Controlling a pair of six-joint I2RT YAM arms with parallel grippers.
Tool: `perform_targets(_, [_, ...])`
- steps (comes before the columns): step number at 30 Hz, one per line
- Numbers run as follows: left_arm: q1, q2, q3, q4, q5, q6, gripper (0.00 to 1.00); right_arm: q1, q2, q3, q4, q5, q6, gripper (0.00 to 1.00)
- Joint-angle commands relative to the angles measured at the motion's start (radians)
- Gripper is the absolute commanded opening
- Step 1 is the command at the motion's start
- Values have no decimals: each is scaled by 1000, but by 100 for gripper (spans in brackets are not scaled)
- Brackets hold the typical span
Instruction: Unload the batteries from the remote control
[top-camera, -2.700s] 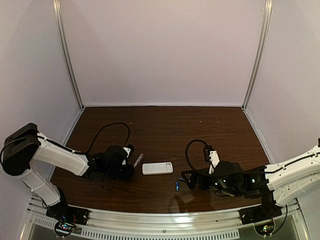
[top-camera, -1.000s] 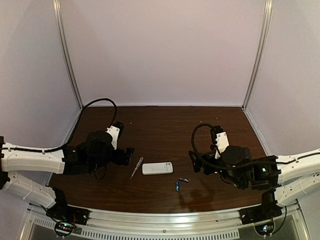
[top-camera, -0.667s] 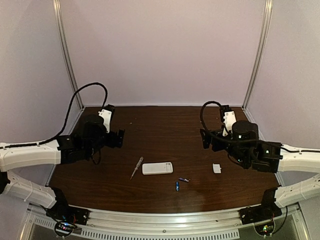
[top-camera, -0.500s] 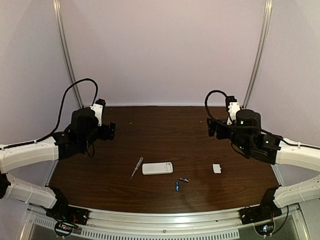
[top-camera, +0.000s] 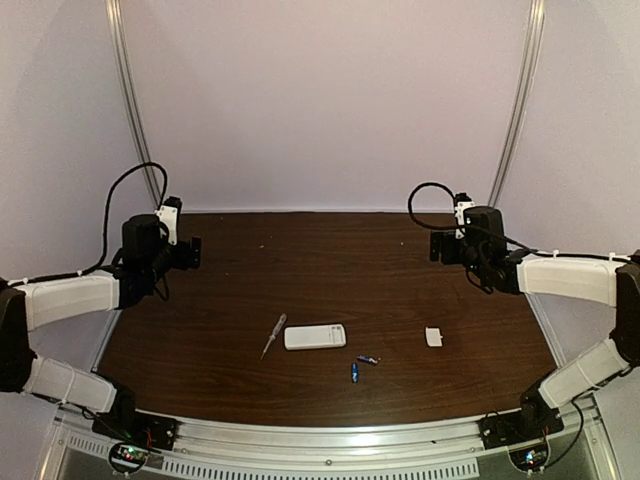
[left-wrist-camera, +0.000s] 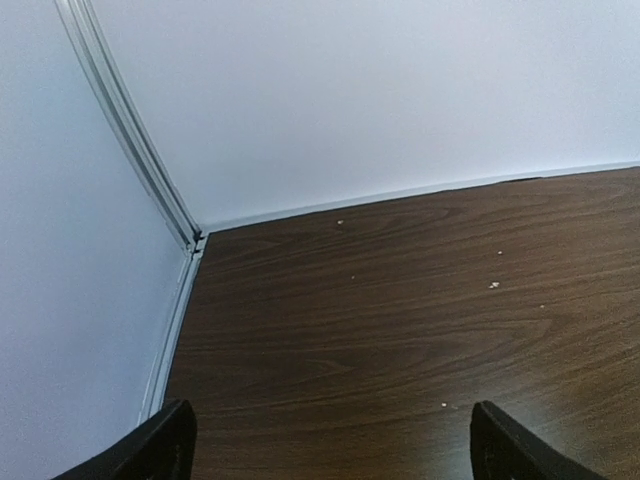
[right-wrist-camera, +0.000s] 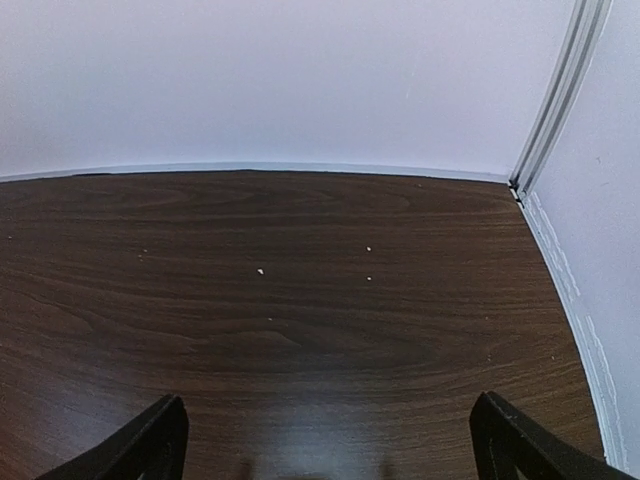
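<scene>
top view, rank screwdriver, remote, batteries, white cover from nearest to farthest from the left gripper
From the left gripper:
1. screwdriver, left of centre
2. remote control, centre
3. batteries, front, right of centre
4. white cover, far right

Top cam sits high behind the arm bases at 6 o'clock, looking down and forward toward 12, wide enough to take the whole table (top-camera: 320, 250) up to the back wall (top-camera: 320, 100). Left wrist cam hangs at about 10 o'clock, looking down at a slant past the left gripper (left-wrist-camera: 330, 450) toward 11, with the far-left corner post (left-wrist-camera: 130, 140) close in. Right wrist cam mirrors it at about 2 o'clock, looking past the right gripper (right-wrist-camera: 330, 440) toward 1 at the far-right corner post (right-wrist-camera: 555, 100). All three share the far strip of table and the foot of the back wall; whether the two wrist views overlap, can't tell.
</scene>
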Motion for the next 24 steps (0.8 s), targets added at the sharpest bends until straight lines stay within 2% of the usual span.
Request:
perform_targets(1, [124,78,-31,134,182,25,97,-70,67,36,13,3,-29,100])
perform_targets(6, [174,144,-104,306,202,96,97,-148,123,39,7,31,-41,100])
perform_targets(9, [179,184,-160,439,215,161,97,-192,121,-1,76,10,-30,100])
perform_targets(12, [191,219,-180,505,210,185,97,-218,113,-59,169,-7,-67,100])
perform_targets(15, [209,240,-175,521,227,193,97,-240,122,-71,187,-11,-90,100])
perform_targets(18, [254,277,-213,621,287,175,97,-252,134,-98,230,-25,-115,100])
perform_targets(21, [288,281,-249,691,343,161,95,-270,147,-159,358,-83,-126,100])
perform_targets(24, [321,286,-279,750,385,123,95,-302,161,-186,399,-144,-111,100])
